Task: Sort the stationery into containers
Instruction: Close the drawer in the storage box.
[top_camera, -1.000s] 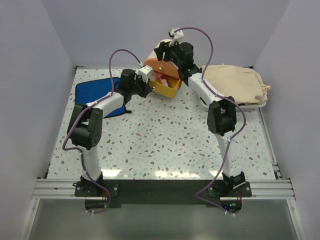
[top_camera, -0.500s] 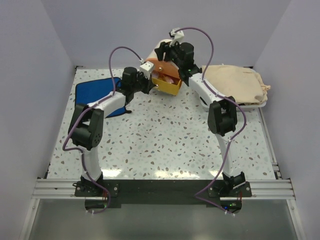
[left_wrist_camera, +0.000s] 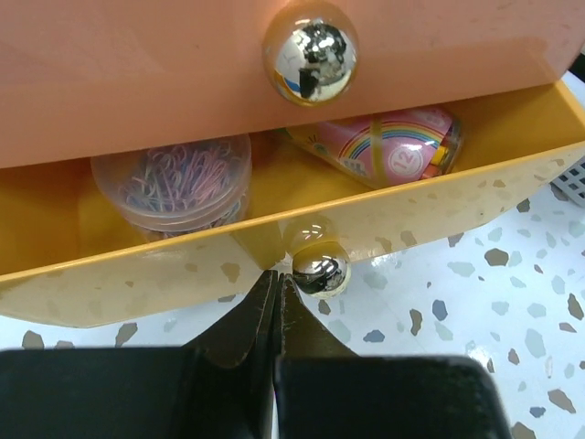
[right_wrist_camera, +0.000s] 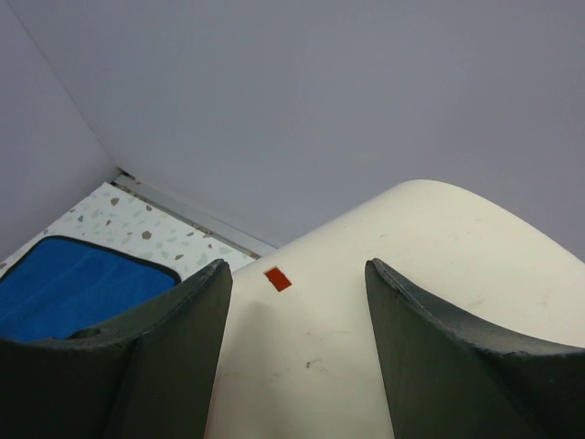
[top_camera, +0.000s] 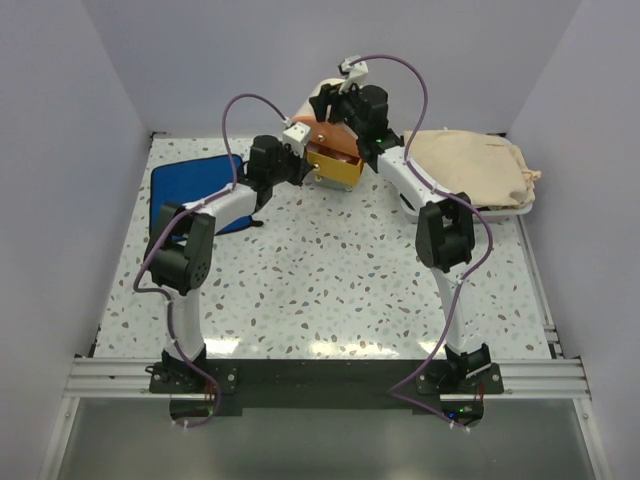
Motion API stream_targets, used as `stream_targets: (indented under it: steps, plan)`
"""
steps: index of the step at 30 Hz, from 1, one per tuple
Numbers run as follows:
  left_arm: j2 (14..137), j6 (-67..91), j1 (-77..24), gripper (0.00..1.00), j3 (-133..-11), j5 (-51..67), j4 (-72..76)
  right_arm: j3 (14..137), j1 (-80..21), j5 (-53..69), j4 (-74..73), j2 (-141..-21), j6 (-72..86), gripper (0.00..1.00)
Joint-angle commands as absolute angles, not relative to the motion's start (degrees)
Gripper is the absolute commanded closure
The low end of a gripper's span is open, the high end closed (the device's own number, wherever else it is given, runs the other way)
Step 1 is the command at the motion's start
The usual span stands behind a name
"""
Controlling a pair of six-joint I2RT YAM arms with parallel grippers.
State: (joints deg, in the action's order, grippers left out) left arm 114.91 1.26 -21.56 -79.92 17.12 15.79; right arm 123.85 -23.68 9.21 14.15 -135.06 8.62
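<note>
The yellow drawer [left_wrist_camera: 457,206] of the beige cabinet [right_wrist_camera: 411,302] stands partly open below the shut orange drawer [left_wrist_camera: 137,82]. Inside lie a clear round box of coloured paper clips [left_wrist_camera: 174,178] and a pink rainbow tube [left_wrist_camera: 402,146]. My left gripper [left_wrist_camera: 277,274] is shut and empty, its tips against the yellow drawer front just left of the shiny knob [left_wrist_camera: 319,267]. My right gripper [right_wrist_camera: 297,265] stands open over the cabinet's rounded top, one finger on each side of a small red mark. From above, the left gripper [top_camera: 303,172] meets the yellow drawer [top_camera: 333,168].
A blue cloth [top_camera: 190,185] lies at the back left of the speckled table. A white tray with a beige bag [top_camera: 470,170] sits at the back right. The rear wall stands close behind the cabinet.
The yellow drawer has slid back toward the cabinet, and my left gripper has moved forward with it. The right arm has stayed still.
</note>
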Motion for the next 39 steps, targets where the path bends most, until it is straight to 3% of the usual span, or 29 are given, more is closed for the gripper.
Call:
stream_targets:
  steps: [1,27,28,31,34,39]
  plan:
    - [117.1,2.6,-23.2,1.0,-84.4,18.5,21.9,119.2,-24.2,9.7,-2.2,-139.1,12.6,0.36]
    - [120.1,3.9,-23.2,1.0,-87.3,17.7,24.2,119.2,-24.5,9.8,-2.5,-139.4,12.7,0.36]
    - [119.5,3.8,-23.1,0.87,-86.8,17.5,23.4,119.2,-24.4,9.8,-2.5,-139.2,12.6,0.36]
    - [114.9,4.8,-22.5,0.62,-84.5,16.0,16.4,118.0,-24.3,9.1,-3.1,-136.9,11.2,0.35]
    - [106.2,4.7,-21.3,0.52,-77.0,17.9,8.7,114.8,-24.0,7.0,-3.8,-131.9,11.5,0.29]
    - [89.1,0.3,-20.6,0.37,-60.3,14.5,11.1,109.7,-23.9,-1.6,-5.1,-123.0,11.3,0.2]
